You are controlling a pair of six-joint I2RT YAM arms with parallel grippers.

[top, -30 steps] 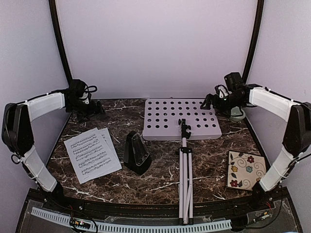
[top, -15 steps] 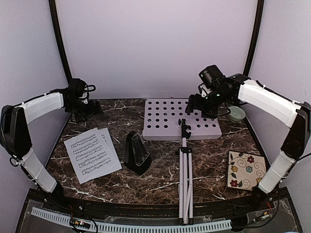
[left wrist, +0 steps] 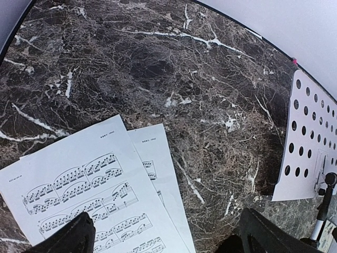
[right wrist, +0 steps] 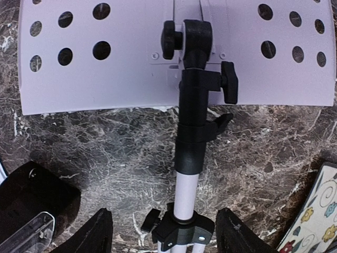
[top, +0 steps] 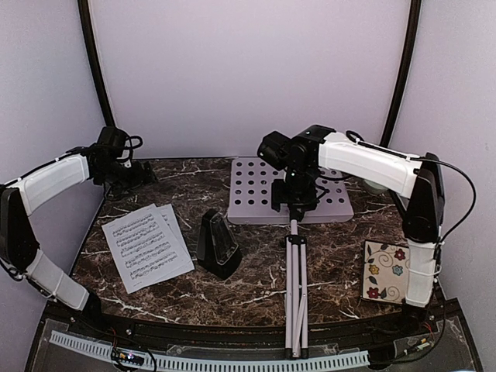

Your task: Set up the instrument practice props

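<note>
The white music stand lies flat on the marble table, its hole-dotted desk (top: 260,192) toward the back and its silver pole (top: 294,287) running to the front edge. My right gripper (top: 293,205) hovers over the black joint. In the right wrist view its fingers (right wrist: 100,232) stand on either side of the pole (right wrist: 187,184), open and apart from it. Two music sheets (top: 147,246) overlap at the left, with the black metronome (top: 218,244) beside them. My left gripper (top: 136,177) hangs open at the back left, above the sheets (left wrist: 89,190) in its wrist view.
A floral tile (top: 394,271) lies at the front right, its corner showing (right wrist: 316,221) in the right wrist view. A pale green bowl (top: 378,186) is mostly hidden behind my right arm. Curved white walls and black posts close in the back and sides.
My right arm has swung from the back right corner leftward to above the stand's pole joint, and its jaws have narrowed. My left gripper has shifted slightly left.
</note>
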